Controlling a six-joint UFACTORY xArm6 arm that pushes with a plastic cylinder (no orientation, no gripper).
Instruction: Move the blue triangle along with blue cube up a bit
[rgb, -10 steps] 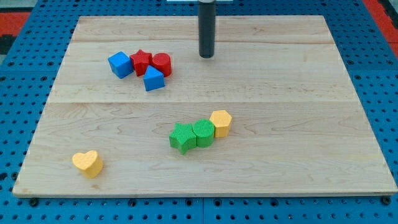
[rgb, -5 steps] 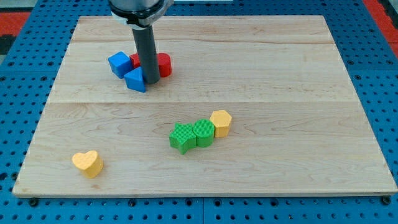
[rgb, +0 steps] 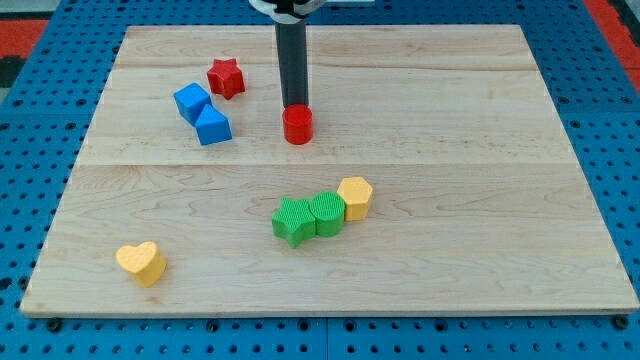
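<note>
The blue cube lies at the board's upper left, touching the blue triangle just below and to its right. My tip stands right of both, well apart from them, directly behind a red cylinder and touching it. A red star sits above and to the right of the blue cube, apart from it.
A green star, a green cylinder and a yellow hexagon lie in a touching row at the board's centre. A yellow heart lies at the lower left. The wooden board rests on blue pegboard.
My tip swept from the top centre into the blue and red cluster, then right. The red cylinder slid right and down, the red star moved up, and the blue triangle shifted left against the cube.
</note>
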